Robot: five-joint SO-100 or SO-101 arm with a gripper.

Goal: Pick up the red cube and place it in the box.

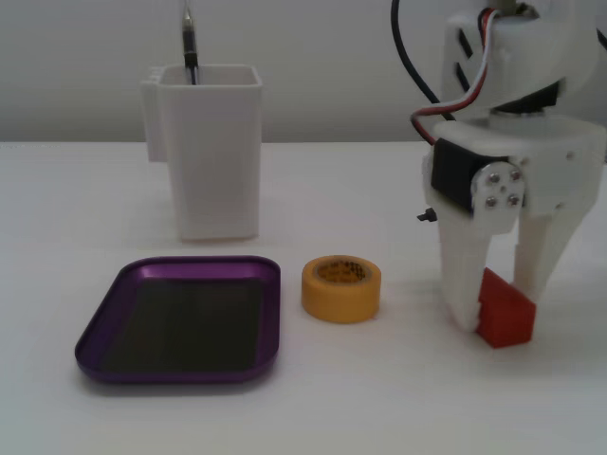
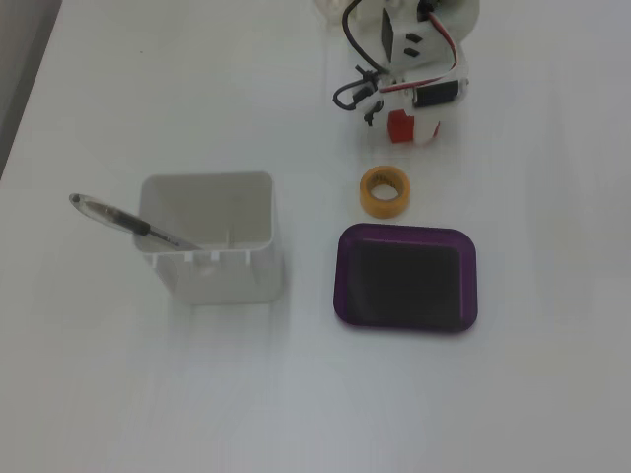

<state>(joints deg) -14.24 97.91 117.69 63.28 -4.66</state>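
Note:
The red cube [image 1: 505, 315] sits at the table surface on the right of a fixed view, between my gripper's [image 1: 498, 308] white fingers. The jaws stand on either side of it and press against it. In another fixed view the red cube [image 2: 398, 126] shows at the tip of my gripper [image 2: 406, 133], near the top. The box, a shallow purple tray [image 1: 190, 263] with a dark glossy floor, lies empty at lower left. It also shows in another fixed view [image 2: 341, 271], below the tape roll.
A yellow tape roll [image 1: 341, 303] [image 2: 369, 192] lies between the cube and the tray. A tall white square container [image 1: 213, 161] [image 2: 222, 276] holding a pen [image 1: 190, 47] [image 2: 118, 217] stands behind the tray. Black and red cables [image 1: 417, 76] hang from the arm.

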